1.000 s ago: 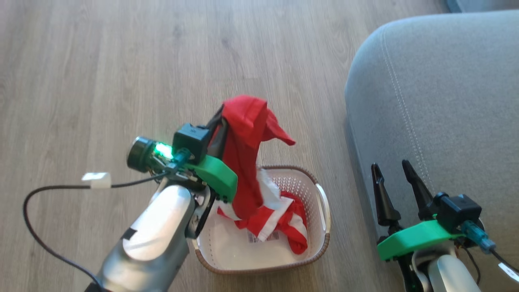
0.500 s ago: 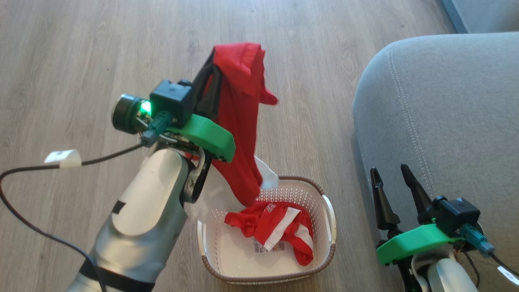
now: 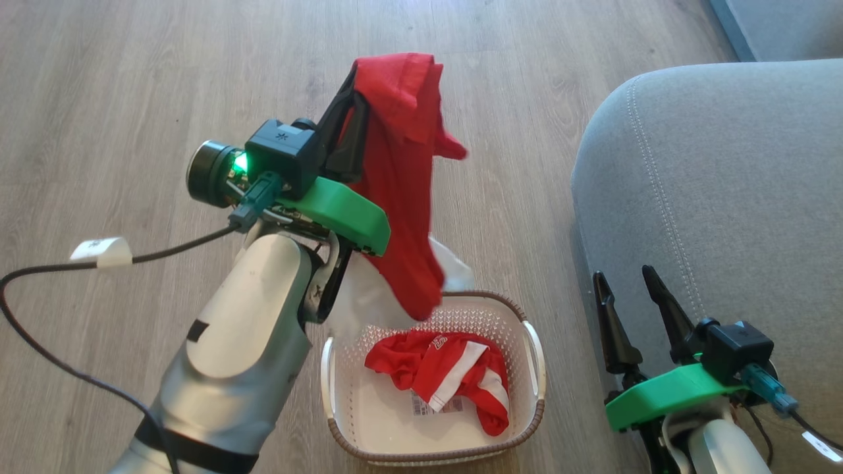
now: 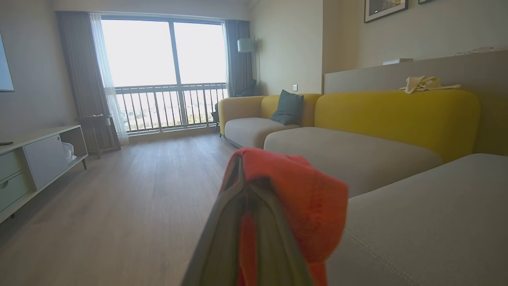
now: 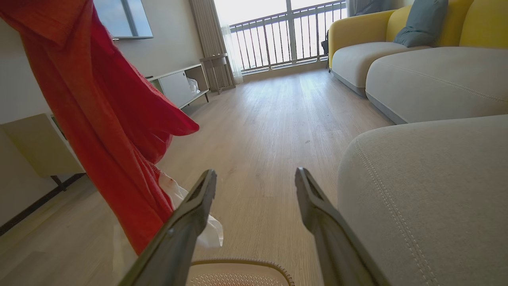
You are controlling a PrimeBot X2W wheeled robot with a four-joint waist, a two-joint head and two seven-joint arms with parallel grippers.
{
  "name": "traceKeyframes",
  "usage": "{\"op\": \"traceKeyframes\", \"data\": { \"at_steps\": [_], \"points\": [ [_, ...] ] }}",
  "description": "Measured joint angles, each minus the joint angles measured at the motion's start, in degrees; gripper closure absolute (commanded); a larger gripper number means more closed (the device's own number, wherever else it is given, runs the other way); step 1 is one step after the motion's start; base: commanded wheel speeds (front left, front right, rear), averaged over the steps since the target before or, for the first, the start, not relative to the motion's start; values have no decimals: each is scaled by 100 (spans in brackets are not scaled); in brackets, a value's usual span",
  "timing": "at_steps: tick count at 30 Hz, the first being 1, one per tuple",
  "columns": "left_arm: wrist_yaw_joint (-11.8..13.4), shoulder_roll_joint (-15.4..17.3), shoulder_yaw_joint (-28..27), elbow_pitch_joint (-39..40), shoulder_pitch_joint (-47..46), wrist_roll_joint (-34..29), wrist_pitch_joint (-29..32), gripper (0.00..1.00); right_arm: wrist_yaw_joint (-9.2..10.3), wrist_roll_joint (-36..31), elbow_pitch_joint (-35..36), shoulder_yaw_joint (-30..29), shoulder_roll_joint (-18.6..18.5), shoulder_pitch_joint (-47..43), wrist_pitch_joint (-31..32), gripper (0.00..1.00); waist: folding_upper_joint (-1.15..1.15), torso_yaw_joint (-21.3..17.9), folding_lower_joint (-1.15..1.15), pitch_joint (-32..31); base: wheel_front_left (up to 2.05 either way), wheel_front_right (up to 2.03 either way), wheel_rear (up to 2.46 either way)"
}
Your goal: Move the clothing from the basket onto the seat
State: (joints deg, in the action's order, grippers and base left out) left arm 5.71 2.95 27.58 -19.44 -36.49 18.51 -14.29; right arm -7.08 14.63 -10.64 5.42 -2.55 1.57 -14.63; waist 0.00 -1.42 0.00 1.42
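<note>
My left gripper (image 3: 355,79) is shut on a red garment (image 3: 402,184) and holds it up above the basket's (image 3: 490,301) far left side. The cloth hangs down, its red tip and a white part just over the far rim. In the left wrist view the garment (image 4: 301,190) drapes over the shut fingers (image 4: 222,234). A second garment (image 3: 441,368), red with white panels, lies crumpled in the basket. The grey seat (image 3: 724,184) is to the right. My right gripper (image 3: 622,273) stands open beside the seat's edge, nothing between its fingers (image 5: 190,214).
Wooden floor lies all round the basket. A black cable with a white tag (image 3: 99,250) trails from the left wrist. More sofa cushions (image 4: 349,151) with yellow backs run beyond the seat, and a low cabinet (image 4: 35,159) stands by the left wall.
The left arm has lifted the red garment higher, so its lower end has come up out of the basket. The head camera has shifted. The right gripper has stayed open and in place.
</note>
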Motion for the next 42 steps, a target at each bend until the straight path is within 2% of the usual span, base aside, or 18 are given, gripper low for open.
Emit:
{"op": "traceKeyframes", "data": {
  "at_steps": [7, 26, 42],
  "points": [
    [-4, -23, -5, 89, 13, 0, 0, 100, 0, -1, 24, 26, 0, -7, 0, 0, 0, -12, 0, -38, 0, 0, 0],
    [55, -60, -134, 1145, -106, 92, -16, 100, 0, 5, 15, 102, 0, -119, 0, 0, 0, -34, 0, -133, 0, 0, 0],
    [101, -65, 219, 1273, -197, 171, -18, 100, 0, 3, 51, 244, 0, -120, 0, 0, 0, -57, 0, -151, 0, 0, 0]
  ]
}}
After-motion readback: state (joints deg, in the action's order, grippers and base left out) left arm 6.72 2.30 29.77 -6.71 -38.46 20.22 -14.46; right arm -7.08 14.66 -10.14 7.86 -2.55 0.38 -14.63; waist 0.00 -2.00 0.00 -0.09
